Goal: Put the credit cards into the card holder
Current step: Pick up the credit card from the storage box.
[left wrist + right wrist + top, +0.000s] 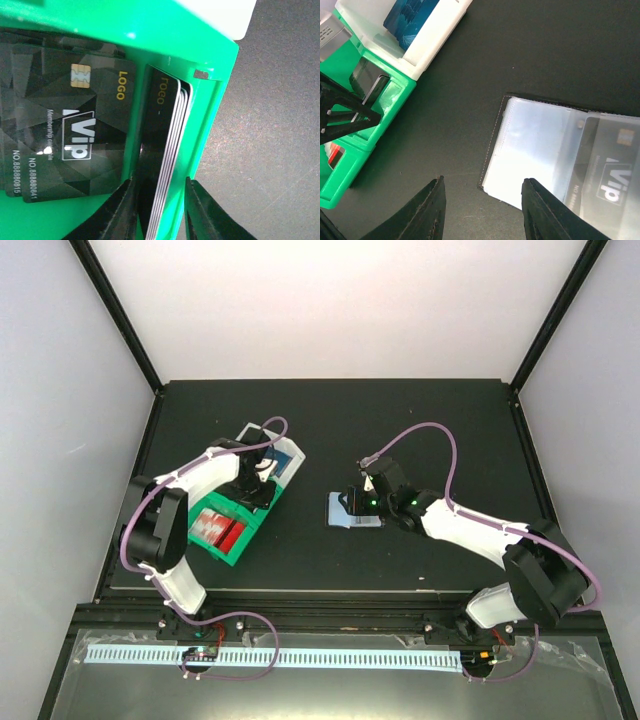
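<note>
- the left gripper (pixel 160 190) reaches into the green tray (pixel 165 30), one finger on each side of a stack of black cards (pixel 165 140) standing on edge in the tray's narrow end slot.
- the fingers are open around the stack, with a gap between the right finger and the cards, so they are not pinching it.
- in the compartment next to that slot, more black vip cards (pixel 80 130) lie flat, face up.
- the card holder (pixel 535 145) lies open on the dark table (pixel 530 50), well to the right of the green tray, with its pale pockets facing up.
- one black card (pixel 610 170) already sits in a pocket on the side of the holder farthest from the green tray.
- the right gripper (pixel 484 180) hovers over the holder's corner nearest the green tray, fingers spread wide and holding nothing.
- a white tray (pixel 437 30) with a blue card (pixel 410 15) touches the far end of the green tray.
- the step in hand looks like picking a card out of the slot.
- done well, the fingers would take a single card rather than the whole stack, staying clear of the green wall.
- a straight lift should keep the neighbouring cards seated.
- the right gripper seems placed to pin the holder flat for the insertion.
</note>
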